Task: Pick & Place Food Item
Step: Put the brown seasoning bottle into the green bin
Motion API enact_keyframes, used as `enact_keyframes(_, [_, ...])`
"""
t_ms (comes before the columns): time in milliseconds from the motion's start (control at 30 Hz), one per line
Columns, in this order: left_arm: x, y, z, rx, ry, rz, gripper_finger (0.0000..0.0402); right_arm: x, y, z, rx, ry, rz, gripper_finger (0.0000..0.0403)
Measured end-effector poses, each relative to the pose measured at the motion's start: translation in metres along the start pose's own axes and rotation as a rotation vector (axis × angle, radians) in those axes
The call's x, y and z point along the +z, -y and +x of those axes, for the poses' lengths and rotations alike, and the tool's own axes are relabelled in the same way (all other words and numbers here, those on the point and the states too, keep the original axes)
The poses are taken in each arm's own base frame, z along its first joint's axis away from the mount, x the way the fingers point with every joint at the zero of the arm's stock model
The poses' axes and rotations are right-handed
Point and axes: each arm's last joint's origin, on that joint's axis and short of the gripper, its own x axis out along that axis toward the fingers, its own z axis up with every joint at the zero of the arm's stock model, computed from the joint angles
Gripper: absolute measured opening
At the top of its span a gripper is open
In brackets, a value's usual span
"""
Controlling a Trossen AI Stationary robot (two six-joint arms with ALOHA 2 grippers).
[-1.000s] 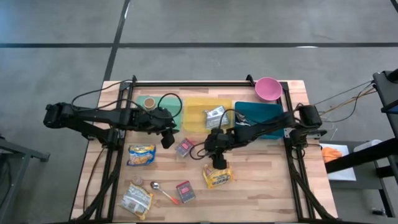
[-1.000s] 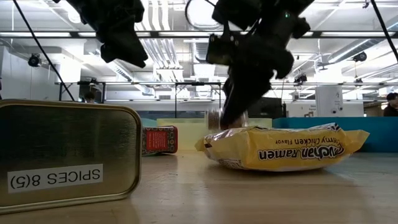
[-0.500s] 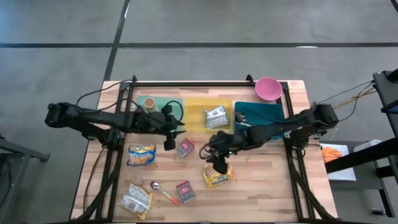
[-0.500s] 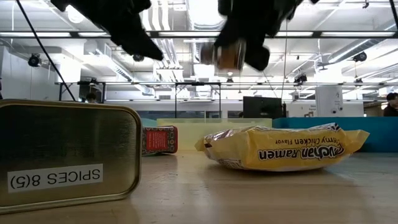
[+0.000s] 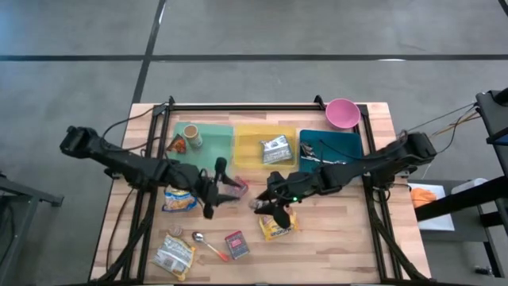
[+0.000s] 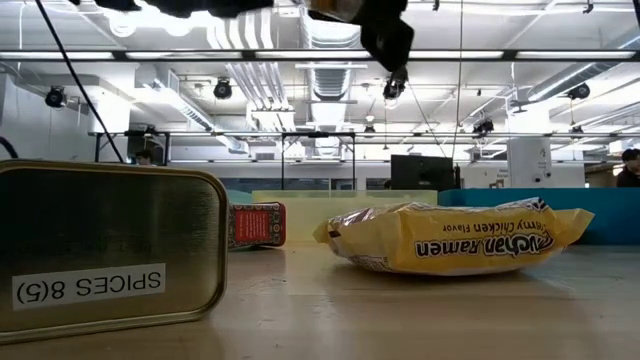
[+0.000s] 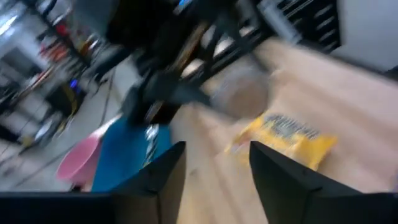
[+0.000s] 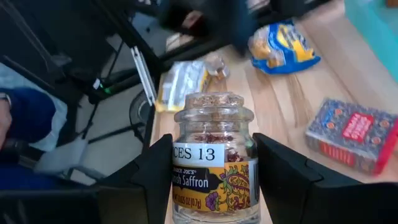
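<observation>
I have R gripper [image 8: 214, 180] clamped on small clear-glass saffron jar [image 8: 214, 155], upright, mid wooden table [image 5: 349, 246]; L gripper [image 7: 214, 168], fingers apart w/ nothing between, just beside.

Ramen packet [image 5: 278, 227] right of spice tin [image 5: 237, 244] (spoon [image 5: 208, 245] between bags)

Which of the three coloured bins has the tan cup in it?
The green bin, the one nearest the left arm's base. It holds the tan cup; the yellow bin and the blue bin do not.
</observation>
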Motion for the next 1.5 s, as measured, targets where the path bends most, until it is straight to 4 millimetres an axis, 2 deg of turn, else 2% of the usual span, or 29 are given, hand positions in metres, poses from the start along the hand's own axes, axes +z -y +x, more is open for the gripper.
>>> enact_keyframes(233, [0.011, 0.015, -0.002, -0.066, 0.08, 0.089, 0.0272, 0.004, -0.004, 0.006, 0.075, 0.062, -0.008, 0.0187])
enact_keyframes(400, [0.015, 0.013, -0.002, -0.048, 0.127, 0.081, 0.0307, 0.005, -0.006, 0.01, 0.113, 0.096, -0.004, 0.0187])
enact_keyframes(567, [0.018, 0.016, -0.001, -0.141, 0.206, 0.081, 0.0312, 0.005, -0.005, 0.014, 0.127, 0.11, -0.003, 0.0187])
enact_keyframes(733, [0.015, 0.021, 0.008, -0.208, 0.209, 0.047, 0.0312, 0.004, -0.005, 0.017, 0.146, 0.11, 0.0, 0.0187])
enact_keyframes(1167, [0.034, 0.012, 0.033, -0.223, 0.122, 0.062, 0.0312, 0.001, -0.005, 0.021, 0.173, 0.096, 0.019, 0.0185])
enact_keyframes(1500, [0.036, 0.01, 0.032, -0.209, 0.112, 0.059, 0.0312, 0.0, -0.008, 0.021, 0.177, 0.101, 0.019, 0.0185])
